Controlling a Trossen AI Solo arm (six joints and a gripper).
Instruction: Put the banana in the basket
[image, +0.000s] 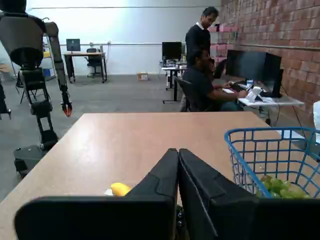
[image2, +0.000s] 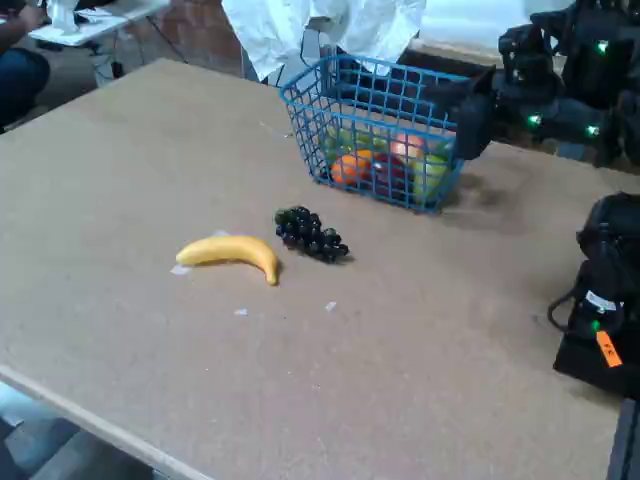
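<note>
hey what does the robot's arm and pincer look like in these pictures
The pincer is matte black with two broad, flat, wedge-shaped fingers that taper toward the tips. In the fixed view the arm is a bulky black body with several small green indicator lights, reaching in from the right in front of the basket's right end. A black cable and an orange label can be made out on it.

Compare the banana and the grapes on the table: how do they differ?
The banana is yellow, smooth and one curved piece; the grapes are dark purple, a knobbly cluster. In the fixed view the banana lies left of the grapes and farther from the basket. Both rest on the table, outside the basket, untouched.
</note>
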